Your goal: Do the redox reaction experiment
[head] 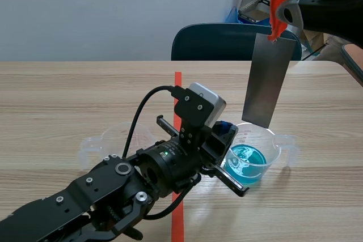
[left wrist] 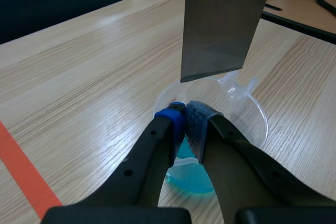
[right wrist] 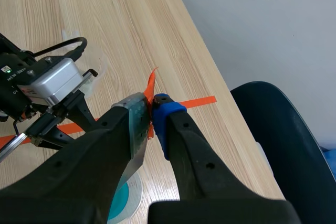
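A clear beaker (head: 271,152) holding blue liquid (head: 247,164) stands right of the tape line. My left gripper (head: 226,138) is shut on its near rim; in the left wrist view the gripper (left wrist: 185,120) pinches the beaker's wall (left wrist: 257,116) above the blue liquid (left wrist: 190,176). A grey metal plate (head: 266,80) hangs upright above the beaker, its lower edge just over the rim. My right gripper (head: 285,11) is shut on the plate's orange-tagged top end. In the right wrist view that gripper (right wrist: 153,113) clamps the orange tag (right wrist: 150,85).
A second, empty clear beaker (head: 115,139) stands left of the tape line, partly behind my left arm. A dark blue chair (head: 224,42) is pushed up to the table's far edge. Cluttered items sit behind it at the back right.
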